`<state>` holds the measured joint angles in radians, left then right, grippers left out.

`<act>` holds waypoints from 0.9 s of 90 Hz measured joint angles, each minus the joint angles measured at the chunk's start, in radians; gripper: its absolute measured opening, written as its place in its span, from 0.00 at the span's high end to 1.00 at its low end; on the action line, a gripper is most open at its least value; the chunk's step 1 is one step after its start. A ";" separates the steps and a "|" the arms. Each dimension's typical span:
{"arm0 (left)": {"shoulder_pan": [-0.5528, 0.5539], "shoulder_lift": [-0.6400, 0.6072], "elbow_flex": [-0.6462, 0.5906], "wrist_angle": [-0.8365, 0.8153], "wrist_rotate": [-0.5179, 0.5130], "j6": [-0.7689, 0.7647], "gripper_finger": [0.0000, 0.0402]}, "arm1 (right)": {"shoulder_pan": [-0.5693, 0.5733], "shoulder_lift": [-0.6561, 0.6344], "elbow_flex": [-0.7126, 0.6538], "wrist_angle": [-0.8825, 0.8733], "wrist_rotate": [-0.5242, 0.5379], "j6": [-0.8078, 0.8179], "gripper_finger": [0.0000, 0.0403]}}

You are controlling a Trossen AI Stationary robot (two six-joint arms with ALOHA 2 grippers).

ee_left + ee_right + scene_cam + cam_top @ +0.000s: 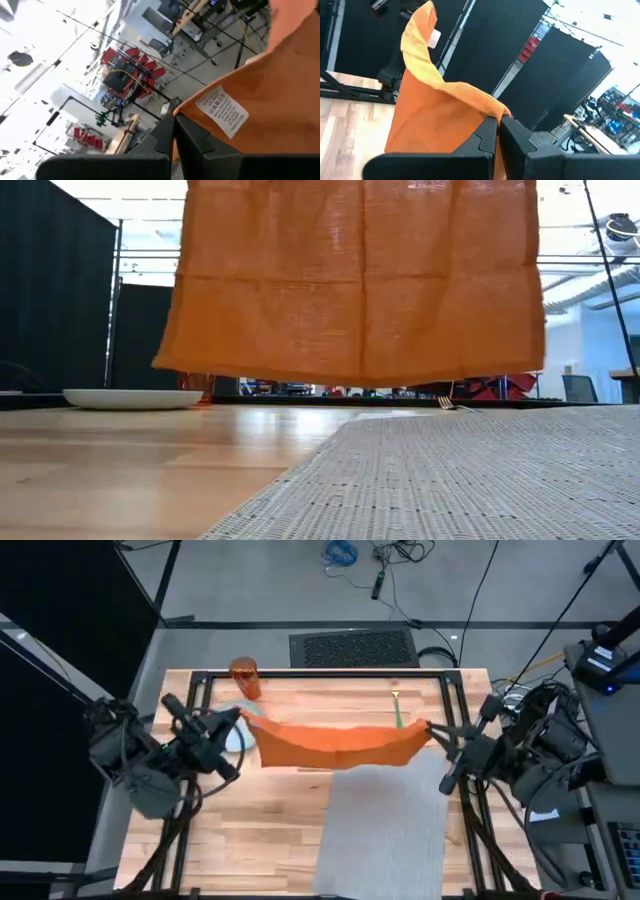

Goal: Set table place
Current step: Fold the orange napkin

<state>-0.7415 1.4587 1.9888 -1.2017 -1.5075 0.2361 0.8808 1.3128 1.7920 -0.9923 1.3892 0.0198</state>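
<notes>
The orange napkin [335, 745] hangs spread between my two grippers above the table [250, 830], its lower edge [350, 378] clear of the wood. My left gripper [243, 718] is shut on its left top corner and my right gripper [430, 728] on its right top corner. The grey placemat [385, 830] lies flat near the table's front, right of the middle. The pale-blue plate [238, 738] rests on the table under my left gripper. The orange tumbler [245, 678] stands at the far left. A green-handled fork [397, 710] lies at the far edge. My left gripper pinches the napkin's top corner [182, 111] between its two fingers, beside the white care label [221, 112]. The cloth hangs below the fingers, clear of the table. My right gripper pinches the napkin's other top corner [492, 111] between its two fingers, at a bunched edge. From there the top edge [452, 90] sags slightly toward the other arm, and the cloth hangs down, lifted clear.
A black frame [320, 673] runs along the table's far edge and down both sides. Bare wood [250, 830] lies left of the placemat. A dark mat [352, 646] lies on the floor beyond the table.
</notes>
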 joint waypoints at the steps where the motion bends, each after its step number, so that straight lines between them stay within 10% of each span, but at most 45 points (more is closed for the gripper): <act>1: -0.003 0.002 0.000 0.001 -0.006 0.001 1.00 | 0.002 0.001 0.000 0.003 0.000 -0.003 1.00; 81: -0.078 0.085 0.000 0.092 -0.064 0.058 1.00 | 0.143 0.073 0.000 0.068 0.151 -0.043 1.00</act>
<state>-0.8198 1.5433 1.9884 -1.1100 -1.5719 0.2943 1.0241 1.3855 1.7916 -0.9242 1.5404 -0.0231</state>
